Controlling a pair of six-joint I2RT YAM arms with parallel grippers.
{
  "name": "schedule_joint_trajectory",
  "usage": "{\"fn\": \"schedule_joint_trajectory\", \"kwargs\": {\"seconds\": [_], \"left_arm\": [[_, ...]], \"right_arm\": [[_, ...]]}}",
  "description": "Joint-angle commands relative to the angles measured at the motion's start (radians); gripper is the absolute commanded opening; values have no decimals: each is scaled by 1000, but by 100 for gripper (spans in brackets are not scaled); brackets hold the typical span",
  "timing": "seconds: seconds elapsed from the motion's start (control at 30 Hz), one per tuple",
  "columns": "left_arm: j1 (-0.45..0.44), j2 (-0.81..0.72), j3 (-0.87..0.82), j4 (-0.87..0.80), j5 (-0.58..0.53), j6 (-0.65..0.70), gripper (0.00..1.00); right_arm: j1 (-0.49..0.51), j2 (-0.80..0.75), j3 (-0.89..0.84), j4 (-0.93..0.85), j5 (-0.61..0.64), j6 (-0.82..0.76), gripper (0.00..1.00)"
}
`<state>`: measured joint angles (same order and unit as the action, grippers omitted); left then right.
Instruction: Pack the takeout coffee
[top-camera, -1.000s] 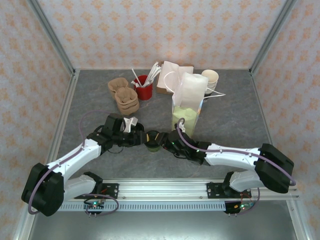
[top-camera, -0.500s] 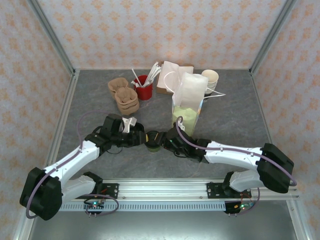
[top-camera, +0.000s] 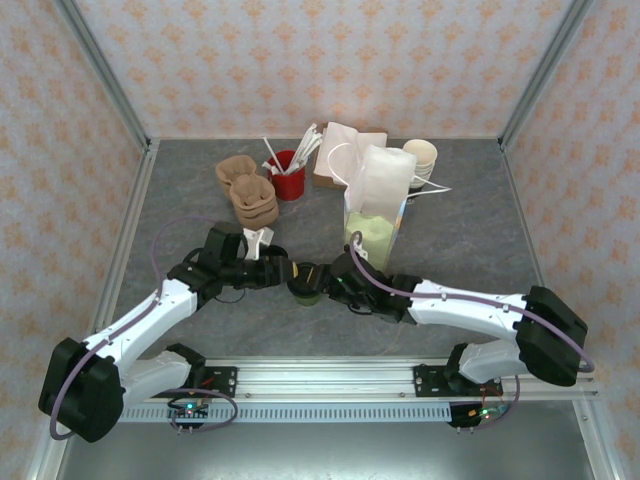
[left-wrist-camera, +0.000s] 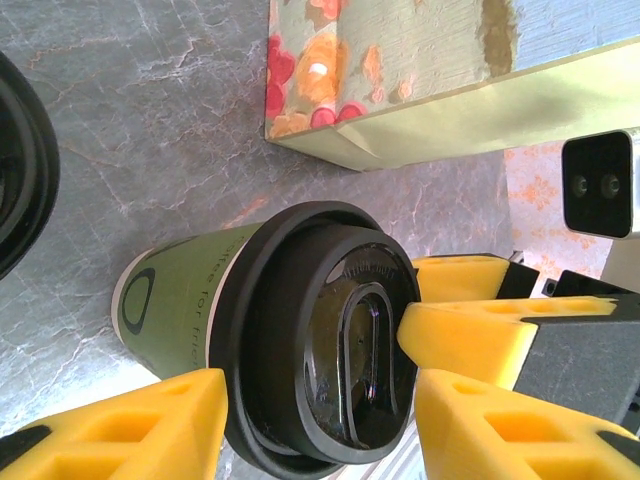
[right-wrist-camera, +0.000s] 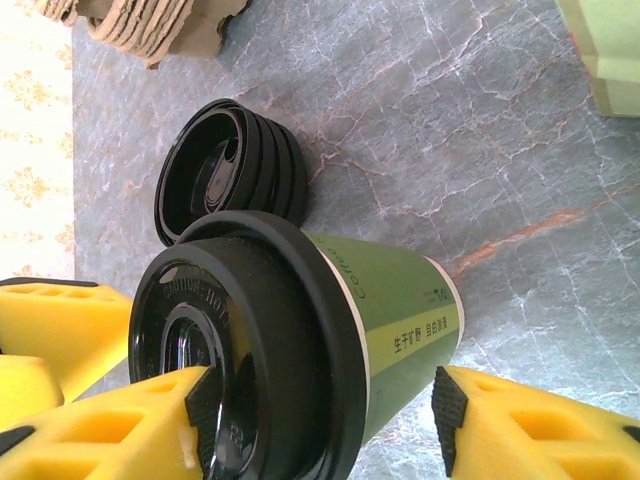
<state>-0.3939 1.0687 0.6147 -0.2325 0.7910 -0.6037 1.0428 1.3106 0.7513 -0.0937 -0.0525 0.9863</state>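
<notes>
Grey marble-look tabletop (top-camera: 470, 240), peach patterned walls. Both arms meet mid-tabletop at the takeout coffee (top-camera: 305, 284): olive-green cup, black lid on, sitting between the two sets of jaws. Left jaws look clamped on the lid, one yellow finger (left-wrist-camera: 120, 430) on each side of the rim. Right jaws are apart and straddle the cup from the opposite side: one finger (right-wrist-camera: 100, 435) at the lid face, the other pad just off the cup wall, gap visible. Can't tell if the cup base is on the tabletop. Stack of black lids (right-wrist-camera: 225, 175) just beyond the cup. Past the right jaws: green floral bag (top-camera: 370, 238), white bag (top-camera: 385, 178) behind it. Farther back: pulp cup carriers (top-camera: 250, 198), red cup (top-camera: 288, 180) holding white sticks, stack of paper cups (top-camera: 421, 157).
</notes>
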Motion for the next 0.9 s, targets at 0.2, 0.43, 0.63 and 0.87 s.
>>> {"fn": "schedule_joint_trajectory", "kwargs": {"seconds": [0.2,0.43,0.63,0.87], "left_arm": [[-7,-9,73,-49,-30,11,54],[5,-19,171,-170,-44,64,57],[24,-36,288,-273,-75,120,58],[44,-58,426,-361,-246,135,59]], "right_arm": [[6,4,86,-71,3,-41,64],[6,-46,130,-137,16,-70,64],[6,-110,173,-181,-6,-117,64],[7,-210,223,-222,-58,-189,64]]}}
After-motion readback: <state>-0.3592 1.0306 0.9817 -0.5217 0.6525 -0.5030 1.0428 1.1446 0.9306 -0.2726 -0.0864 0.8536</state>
